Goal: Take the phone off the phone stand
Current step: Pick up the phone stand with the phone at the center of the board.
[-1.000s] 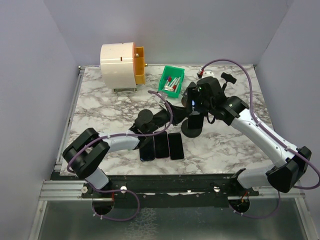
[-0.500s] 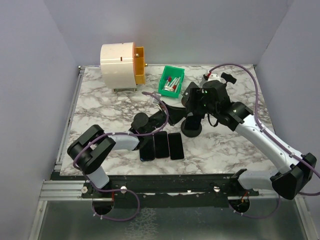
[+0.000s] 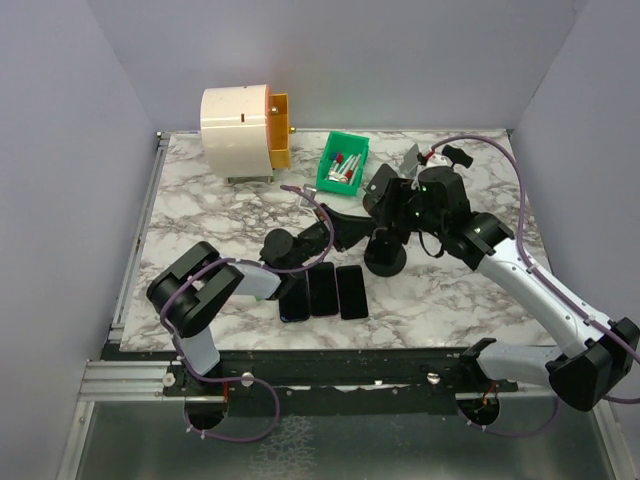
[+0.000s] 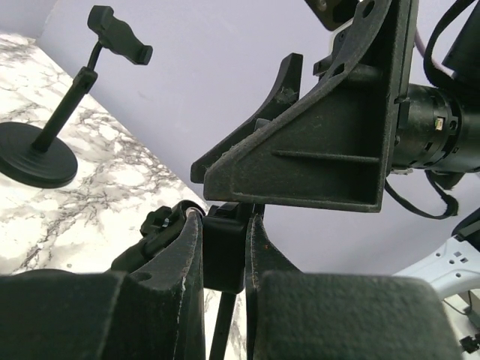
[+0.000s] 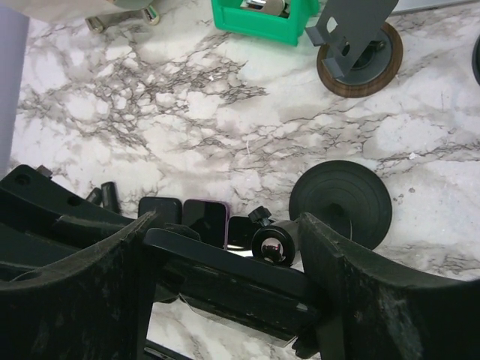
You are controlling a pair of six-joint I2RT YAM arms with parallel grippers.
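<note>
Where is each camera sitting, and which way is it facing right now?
Top external: above and behind the bases, looking down at the table; left arm and right arm show.
Left wrist: low, facing sideways along the left claw, shut on the phone stand; a second stand beyond.
Right wrist: high, looking down past the right claw gripping the phone.
Shared: top and right wrist both see the green bin.

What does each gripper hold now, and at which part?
The left gripper clamps the phone stand at its upper stem. The right gripper holds the phone by two opposite edges, between its fingers.
</note>
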